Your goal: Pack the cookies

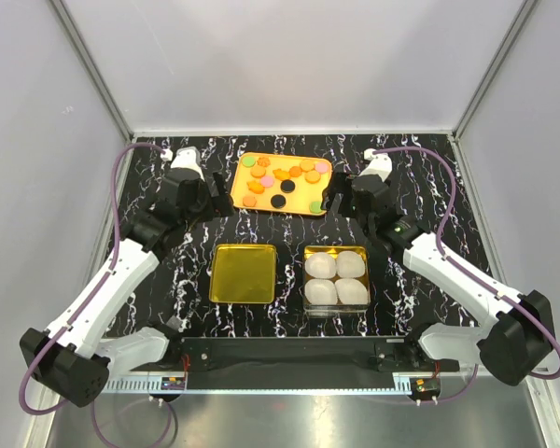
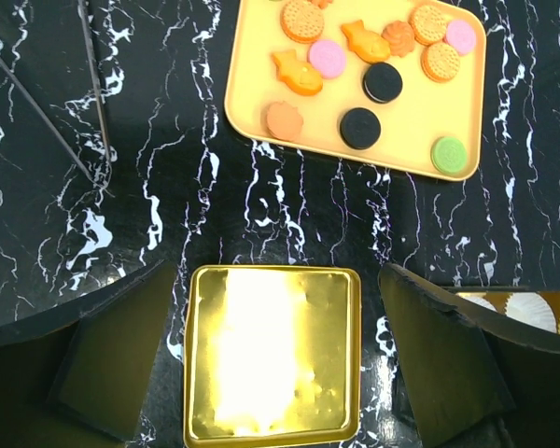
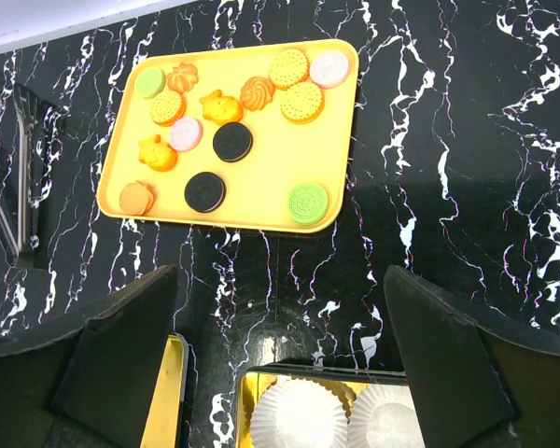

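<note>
The cookies (image 1: 287, 186), orange, black, pink and green, lie scattered on a yellow tray (image 1: 301, 194) at the back middle. My left gripper (image 1: 215, 201) hangs open and empty by the tray's left edge. My right gripper (image 1: 339, 199) hangs open and empty by its right edge. In the left wrist view the cookies (image 2: 360, 128) and the tray (image 2: 411, 112) are ahead, and the gripper (image 2: 278, 271) frames the gold lid (image 2: 273, 355). In the right wrist view the gripper (image 3: 282, 273) is above bare table, between the cookies (image 3: 232, 142) on the tray (image 3: 271, 177) and the tin.
A square gold lid (image 1: 244, 273) lies at front middle. Right of it stands a gold tin (image 1: 336, 250) with several white paper cups (image 1: 320, 266), also in the right wrist view (image 3: 303, 415). Metal tongs (image 2: 95, 93) lie on the black marble table left of the tray.
</note>
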